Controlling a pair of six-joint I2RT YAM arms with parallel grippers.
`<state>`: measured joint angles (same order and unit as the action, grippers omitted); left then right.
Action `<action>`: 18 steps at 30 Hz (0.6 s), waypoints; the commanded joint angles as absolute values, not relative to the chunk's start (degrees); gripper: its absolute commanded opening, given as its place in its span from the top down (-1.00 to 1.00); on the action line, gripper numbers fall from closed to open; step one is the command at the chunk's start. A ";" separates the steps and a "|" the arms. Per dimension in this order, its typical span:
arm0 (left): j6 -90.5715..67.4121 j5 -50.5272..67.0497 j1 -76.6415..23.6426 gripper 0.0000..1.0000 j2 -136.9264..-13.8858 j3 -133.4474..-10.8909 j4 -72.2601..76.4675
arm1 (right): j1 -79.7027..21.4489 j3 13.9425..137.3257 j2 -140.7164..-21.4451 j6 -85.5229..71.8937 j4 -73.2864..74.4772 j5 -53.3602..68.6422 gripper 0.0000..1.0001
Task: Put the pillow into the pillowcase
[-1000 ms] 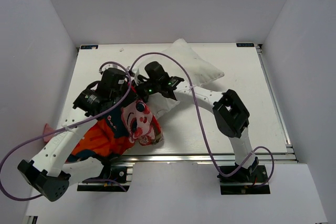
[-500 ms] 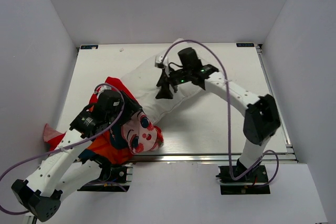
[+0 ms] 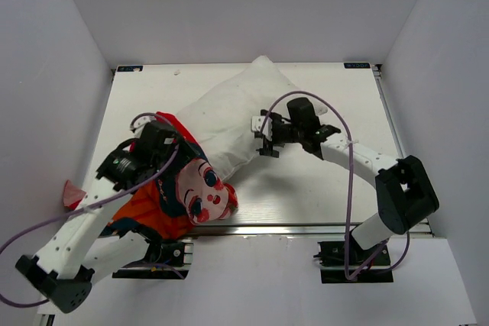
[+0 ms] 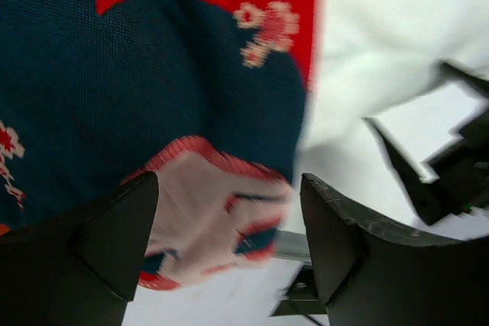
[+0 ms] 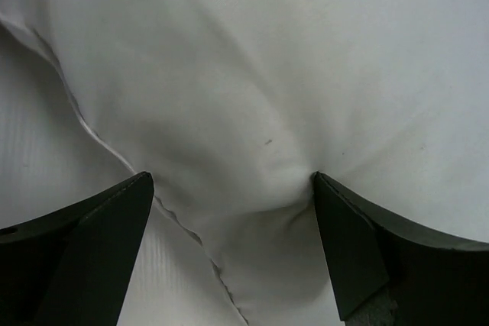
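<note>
White table (image 3: 321, 188): both arms have just let go, jaws wide and empty; left gripper (image 4: 228, 204) over pillowcase (image 3: 200, 188), right gripper (image 5: 233, 188) over pillow (image 3: 229, 112), only partly inserted; regrasp likely needed

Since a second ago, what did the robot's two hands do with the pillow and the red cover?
Both opened and moved apart. The left gripper drew back a little toward its base, over the pillowcase. The right gripper swung right across the pillow to its right side. Pillow and pillowcase roughly stayed put.
</note>
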<state>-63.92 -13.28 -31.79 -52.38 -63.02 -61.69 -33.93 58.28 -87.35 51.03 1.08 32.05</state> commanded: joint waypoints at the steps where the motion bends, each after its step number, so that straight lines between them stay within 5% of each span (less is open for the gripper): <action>1: -60.92 -11.25 -31.90 -0.70 -57.90 -60.04 -63.37 | -34.10 53.20 -86.92 62.74 -13.13 31.46 -0.79; 10: -55.12 -16.79 -30.59 -0.65 -72.32 -54.67 -54.24 | -34.19 47.46 -88.77 69.95 -25.14 38.14 -0.79; 14: -54.06 -14.86 -27.34 0.47 -77.25 -54.67 -48.53 | -35.42 48.60 -92.27 74.35 -22.69 39.20 -0.79; 17: -52.48 -12.32 -25.58 0.97 -76.91 -55.54 -46.23 | -36.47 50.44 -95.87 76.81 -20.05 38.33 -0.79; 18: -51.60 -11.87 -25.40 1.00 -76.56 -56.16 -45.97 | -36.74 50.97 -96.76 77.16 -19.78 37.89 -0.79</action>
<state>-54.41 -11.03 -27.18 -76.34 -56.60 -51.72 -35.53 48.60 -93.62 72.93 -20.78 36.80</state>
